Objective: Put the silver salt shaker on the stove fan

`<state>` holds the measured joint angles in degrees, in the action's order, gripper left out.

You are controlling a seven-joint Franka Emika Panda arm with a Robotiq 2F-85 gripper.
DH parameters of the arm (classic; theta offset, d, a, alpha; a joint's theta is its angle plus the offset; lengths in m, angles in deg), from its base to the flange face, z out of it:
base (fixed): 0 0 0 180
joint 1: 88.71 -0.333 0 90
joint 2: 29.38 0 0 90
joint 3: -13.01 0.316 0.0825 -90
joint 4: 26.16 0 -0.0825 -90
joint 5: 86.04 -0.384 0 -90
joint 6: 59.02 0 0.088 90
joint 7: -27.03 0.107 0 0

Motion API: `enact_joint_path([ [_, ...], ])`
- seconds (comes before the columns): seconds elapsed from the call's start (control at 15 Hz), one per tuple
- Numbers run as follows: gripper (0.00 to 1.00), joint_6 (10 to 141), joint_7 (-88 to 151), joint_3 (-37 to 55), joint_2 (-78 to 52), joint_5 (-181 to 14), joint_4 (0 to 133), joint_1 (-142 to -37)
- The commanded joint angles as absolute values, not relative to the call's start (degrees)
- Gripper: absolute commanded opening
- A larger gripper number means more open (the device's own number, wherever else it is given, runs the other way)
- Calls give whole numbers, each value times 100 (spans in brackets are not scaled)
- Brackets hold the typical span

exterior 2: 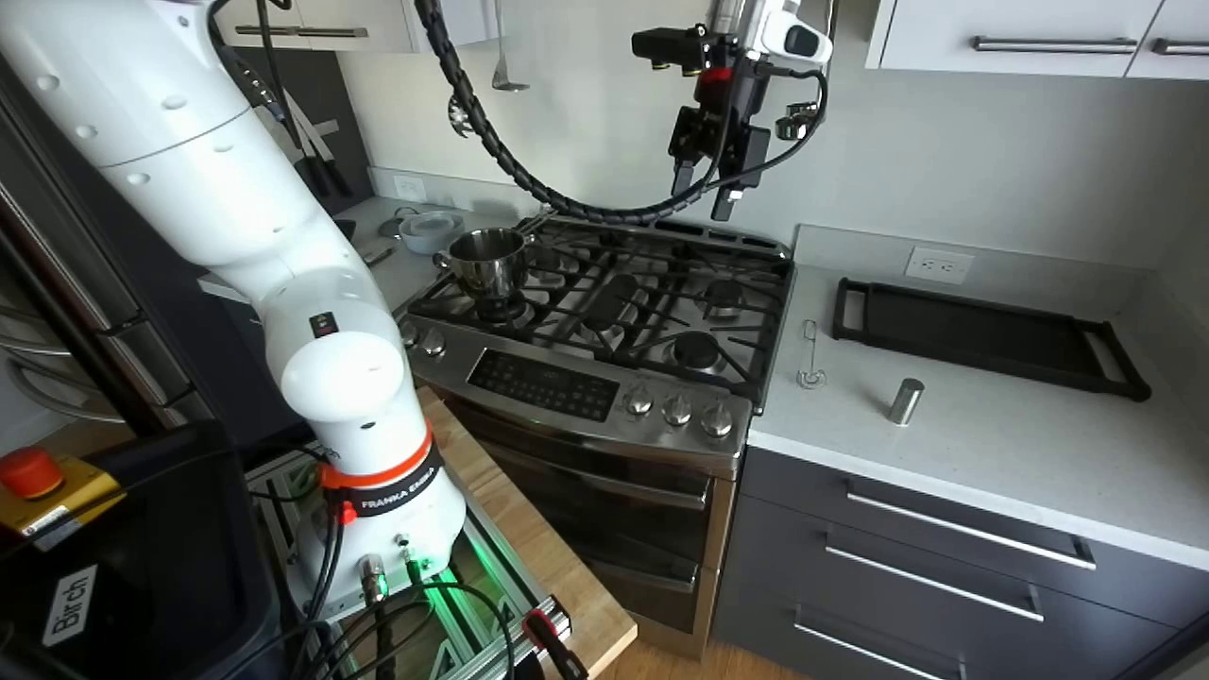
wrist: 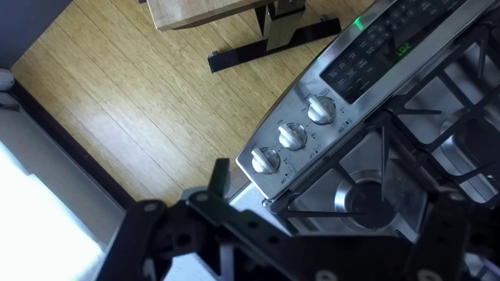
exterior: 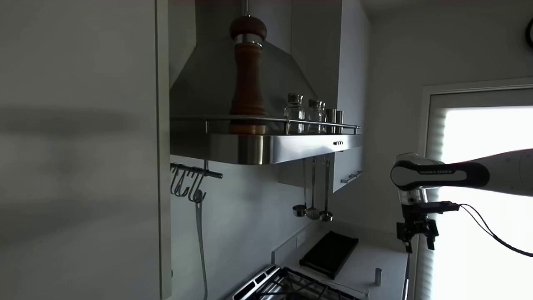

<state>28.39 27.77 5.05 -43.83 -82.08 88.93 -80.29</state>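
Exterior views both show the silver salt shaker (exterior 2: 906, 402) out on the counter (exterior 2: 992, 444) beside the cooktop (exterior 2: 642, 302), a little apart from it. What worries me is toppling: it is slim, so brushing it off-centre with one tip would, I judge, knock it over. Its long axis is vertical: it stands on one end, pointing upward (which end pours is too small to tell). Well above the cooktop's level hangs my pincer (exterior: 419, 245), spread wide with nothing between its tips; in the wrist view I cannot make out the shaker. Over the cooktop juts the stove fan (exterior: 293, 147), edged with a thin rail (exterior: 277, 119) and bearing glass jars (exterior: 295, 112) and two silver cylinders (exterior: 331, 118). Up there, coming in too low could, I think, catch the shaker's foot on that rail, and crowding the jars could shove them along.
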Motion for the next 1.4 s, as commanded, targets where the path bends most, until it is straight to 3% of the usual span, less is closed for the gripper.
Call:
enact_joint_path([
  [0.0, 100, 2765, 2937, 252, -3879, -8544, 8442, -7880],
  [0.87, 100, 5765, 3158, -92, -1727, -9179, 7501, -7479],
  [1.13, 100, 5584, 2660, 90, -1116, -10286, 7029, -7194],
  [1.33, 100, 5789, 2826, 52, -1193, -10029, 7197, -7305],
])
